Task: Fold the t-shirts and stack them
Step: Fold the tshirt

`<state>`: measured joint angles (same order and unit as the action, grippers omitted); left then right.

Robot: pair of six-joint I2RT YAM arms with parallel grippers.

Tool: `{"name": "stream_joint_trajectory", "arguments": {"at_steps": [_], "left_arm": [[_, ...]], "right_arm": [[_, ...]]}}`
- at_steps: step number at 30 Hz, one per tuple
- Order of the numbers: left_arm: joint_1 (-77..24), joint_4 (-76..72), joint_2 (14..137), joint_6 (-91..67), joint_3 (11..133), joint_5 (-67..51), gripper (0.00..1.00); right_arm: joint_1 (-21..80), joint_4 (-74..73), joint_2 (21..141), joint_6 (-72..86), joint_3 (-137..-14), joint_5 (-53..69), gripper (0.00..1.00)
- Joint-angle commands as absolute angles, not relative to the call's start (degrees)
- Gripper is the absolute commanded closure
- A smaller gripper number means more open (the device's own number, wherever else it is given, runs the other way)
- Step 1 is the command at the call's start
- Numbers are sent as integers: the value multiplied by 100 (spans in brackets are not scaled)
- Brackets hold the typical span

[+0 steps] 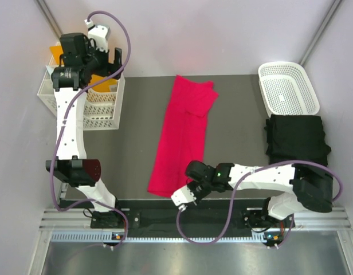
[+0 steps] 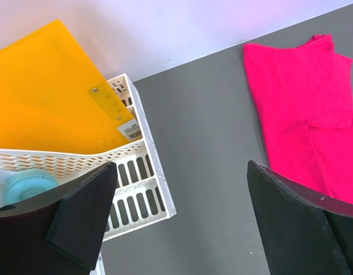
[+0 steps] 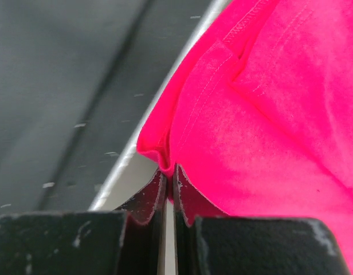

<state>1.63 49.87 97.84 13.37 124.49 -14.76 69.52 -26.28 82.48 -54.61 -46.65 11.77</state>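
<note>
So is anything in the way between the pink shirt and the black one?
Nothing visible is. Only bare table lies between the pinkish-red t-shirt and the folded black t-shirt. The right gripper has its jaws shut on the pink shirt's near corner.

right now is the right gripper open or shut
Shut: the right gripper pinches an edge of the pink shirt between closed jaws.

I see a white lattice basket (image 1: 288, 89) far right — far left, a white rack (image 1: 102, 114) holding an orange folder (image 2: 50, 97).
</note>
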Motion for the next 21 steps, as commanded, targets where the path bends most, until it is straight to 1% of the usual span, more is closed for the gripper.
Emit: {"name": "stream_joint_trajectory", "arguments": {"at_steps": [1, 5, 7, 8, 10, 11, 14, 16, 17, 19, 21], "left_arm": [[185, 4737, 9791, 1143, 12674, -1626, 1], [193, 4702, 9774, 1037, 12674, -1696, 1], [185, 4693, 9756, 1011, 12674, -1714, 1], [193, 4702, 9747, 1002, 12665, -1714, 1], [193, 4720, 9712, 1011, 12665, -1723, 1], [193, 4720, 9695, 1028, 12595, -1723, 1], [193, 4667, 9563, 1099, 12263, -1670, 1], [193, 4536, 9405, 1125, 12025, -1661, 1], [193, 4500, 9352, 1125, 11789, -1661, 1], [193, 4430, 9247, 1160, 11620, -1644, 1], [185, 4377, 9220, 1186, 11487, -1591, 1]], "right_arm": [[7181, -2918, 7858, -4966, -4351, 1389, 100], [7225, -3040, 7585, -4878, -3974, 1397, 99], [7242, -3129, 7559, -4957, -3894, 1371, 81], [7242, -3268, 7541, -5079, -3859, 1371, 64], [7242, -3383, 7524, -5159, -3893, 1345, 53], [7242, -3479, 7480, -5177, -4024, 1319, 44], [7242, -3682, 7427, -5090, -4559, 1423, 30], [7242, -3779, 7505, -4975, -4911, 1529, 29], [7242, -3840, 7671, -4783, -5296, 1651, 27], [7242, -3876, 7892, -4563, -5771, 1775, 27], [7260, -3701, 8164, -4168, -5958, 1828, 28]]}}
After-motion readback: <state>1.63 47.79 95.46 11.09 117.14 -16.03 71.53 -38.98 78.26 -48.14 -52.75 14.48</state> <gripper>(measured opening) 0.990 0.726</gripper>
